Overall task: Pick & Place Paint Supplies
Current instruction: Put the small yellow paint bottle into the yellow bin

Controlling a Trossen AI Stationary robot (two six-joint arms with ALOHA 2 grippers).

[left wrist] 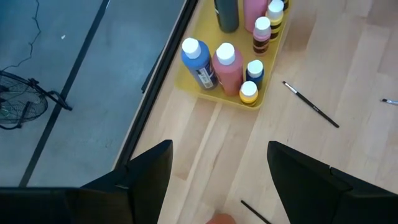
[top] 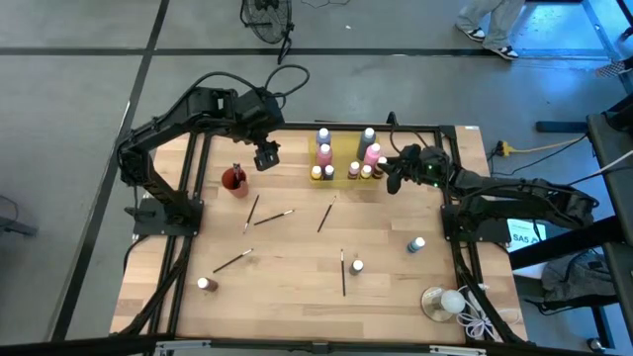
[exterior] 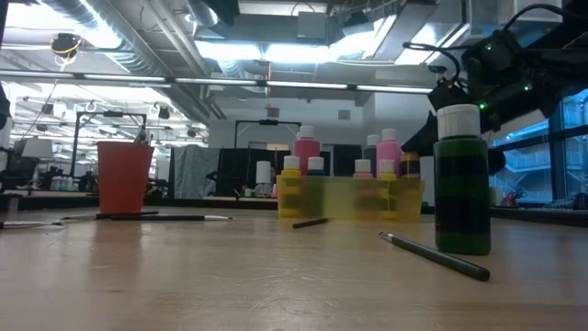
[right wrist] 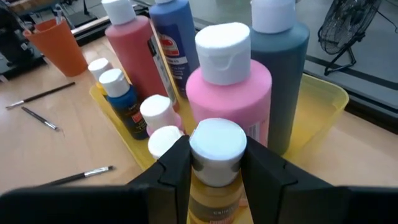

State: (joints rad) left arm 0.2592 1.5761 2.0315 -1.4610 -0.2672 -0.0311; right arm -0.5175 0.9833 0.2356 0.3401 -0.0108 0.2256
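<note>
Right gripper lowering a small yellow bottle into the tray

High view: your right gripper (top: pixel 393 176) hangs over the yellow tray (top: pixel 341 179); brushes litter the counter (top: pixel 297 257). Right wrist view: it clamps the white-capped yellow bottle (right wrist: pixel 215 163), ready to place. Left wrist view: your left gripper (left wrist: pixel 217 180) waits wide, empty.

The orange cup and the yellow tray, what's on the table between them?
Nothing: in the high view, bare wood runs from the orange cup to the yellow tray; the nearest brushes lie closer to the front edge.
</note>
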